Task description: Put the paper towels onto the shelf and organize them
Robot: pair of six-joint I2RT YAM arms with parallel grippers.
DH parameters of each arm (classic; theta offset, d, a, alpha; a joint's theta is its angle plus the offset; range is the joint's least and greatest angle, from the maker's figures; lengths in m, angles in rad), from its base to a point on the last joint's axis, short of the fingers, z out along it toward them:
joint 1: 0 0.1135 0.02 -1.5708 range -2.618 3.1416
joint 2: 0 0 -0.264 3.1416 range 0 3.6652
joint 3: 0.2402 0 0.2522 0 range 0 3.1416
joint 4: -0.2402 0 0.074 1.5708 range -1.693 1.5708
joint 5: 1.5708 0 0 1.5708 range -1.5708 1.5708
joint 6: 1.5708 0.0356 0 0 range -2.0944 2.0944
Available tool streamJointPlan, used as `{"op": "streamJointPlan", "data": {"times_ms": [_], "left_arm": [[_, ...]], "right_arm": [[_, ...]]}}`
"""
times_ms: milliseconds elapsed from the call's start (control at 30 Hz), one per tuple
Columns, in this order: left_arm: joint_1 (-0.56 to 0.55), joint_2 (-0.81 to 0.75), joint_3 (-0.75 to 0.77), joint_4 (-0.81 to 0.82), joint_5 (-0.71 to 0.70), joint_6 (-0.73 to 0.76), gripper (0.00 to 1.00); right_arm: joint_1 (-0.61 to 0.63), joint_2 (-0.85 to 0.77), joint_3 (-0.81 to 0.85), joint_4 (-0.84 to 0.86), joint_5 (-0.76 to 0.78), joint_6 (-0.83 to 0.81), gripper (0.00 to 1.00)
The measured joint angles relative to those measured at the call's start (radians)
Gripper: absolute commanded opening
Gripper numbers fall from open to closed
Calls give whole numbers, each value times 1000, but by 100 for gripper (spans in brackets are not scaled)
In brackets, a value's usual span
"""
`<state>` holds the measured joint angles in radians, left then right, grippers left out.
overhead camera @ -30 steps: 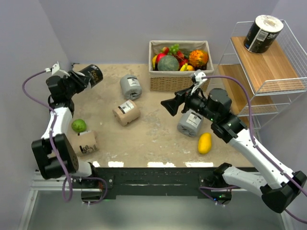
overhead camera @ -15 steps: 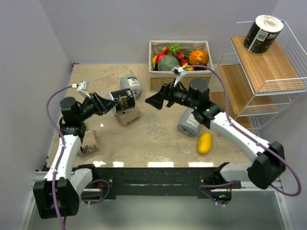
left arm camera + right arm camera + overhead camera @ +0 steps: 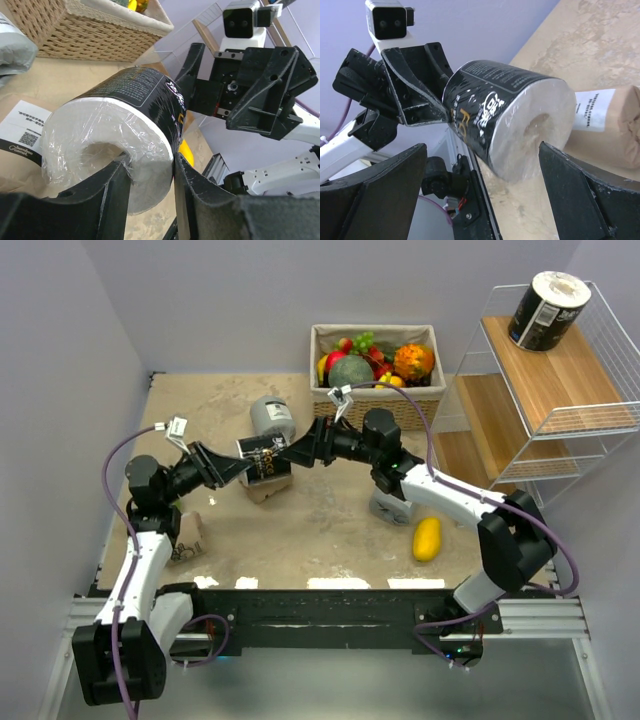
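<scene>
Handover step, I think: the left fingers [image 3: 112, 200] are closed on the black paper towel roll [image 3: 265, 458], held up well left of the shelf [image 3: 560, 370]. The right fingers [image 3: 580, 195], wide open, flank its free end. Next they should close.

A black-wrapped paper towel roll [image 3: 265, 458] hangs mid-table between left gripper [image 3: 243, 461] and right gripper [image 3: 298, 448], over a tan-wrapped roll [image 3: 268, 488]. A grey-wrapped roll [image 3: 272, 418] lies behind, left of the wicker fruit basket [image 3: 375, 408]. A second black-wrapped roll [image 3: 547, 308] stands on the white wire shelf [image 3: 565, 375], far right.
</scene>
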<state>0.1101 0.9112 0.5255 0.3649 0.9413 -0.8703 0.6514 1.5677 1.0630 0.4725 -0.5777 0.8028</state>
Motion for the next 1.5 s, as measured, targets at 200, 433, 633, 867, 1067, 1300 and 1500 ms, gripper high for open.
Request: {"op": "streamJointPlan", "data": {"times_ms": [200,433,633,867,1067,1300,1500], "left_arm": [[0,-20,-27,76,25,-63,32],[0,-23,-53,130,40,-111,36],[1,-37,-59,174,47,-141,38],[1,-40,-63,181,46,-145,49],[0,-41,-65,196,64,-163,68],[0,-76,-65,188,74,-160,80],[0,-80,-51,111,73,-97,81]], "right_arm": [[34,52,5,46,1,29,85],[42,62,4,145,-17,68,61],[37,62,-7,180,-16,81,39],[38,55,-11,189,-18,82,31],[48,-21,-26,128,-14,35,29],[52,-199,-26,-175,91,-137,27],[53,-376,-22,-431,246,-303,27]]}}
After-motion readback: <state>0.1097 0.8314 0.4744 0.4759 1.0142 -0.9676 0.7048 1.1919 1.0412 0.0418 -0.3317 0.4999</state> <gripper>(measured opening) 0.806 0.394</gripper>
